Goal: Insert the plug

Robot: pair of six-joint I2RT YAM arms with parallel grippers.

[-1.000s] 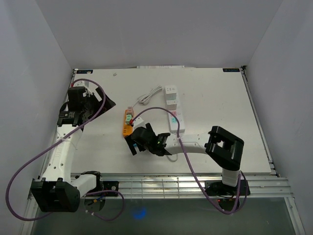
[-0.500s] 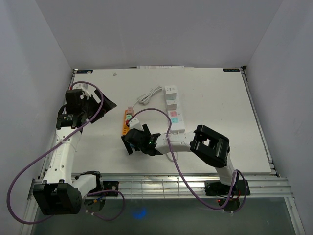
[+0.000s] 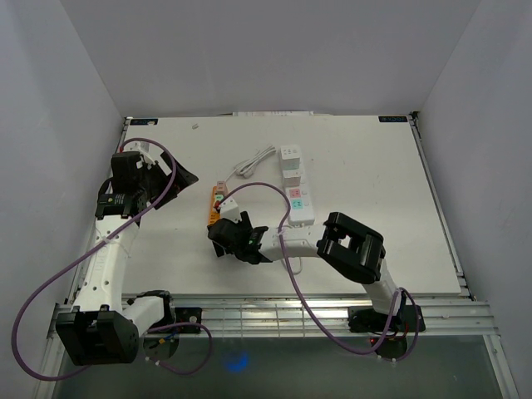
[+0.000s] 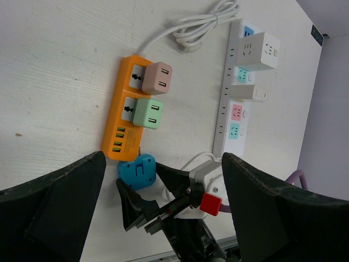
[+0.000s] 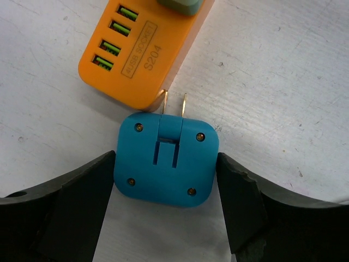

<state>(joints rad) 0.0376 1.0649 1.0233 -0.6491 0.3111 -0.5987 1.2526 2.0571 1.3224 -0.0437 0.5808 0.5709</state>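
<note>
Over the white table (image 3: 374, 166) our right claw (image 5: 166, 159) is closing around the flat blue plug (image 5: 163, 174), left claw (image 4: 163, 164) wide open, empty; we fear its prongs (image 5: 184, 105) snag the orange strip (image 5: 139, 54) on lifting.

Orange strip (image 4: 113, 146) blocks straight ahead of blue plug (image 4: 136, 172); white strip (image 4: 225, 117) right; bare table (image 4: 60, 82) open left.

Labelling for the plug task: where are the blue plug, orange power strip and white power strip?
blue plug (image 5: 166, 159): right wrist view, body centre.
orange power strip (image 5: 140, 61): right wrist view, printed label.
white power strip (image 4: 236, 112): left wrist view, pink socket.
</note>
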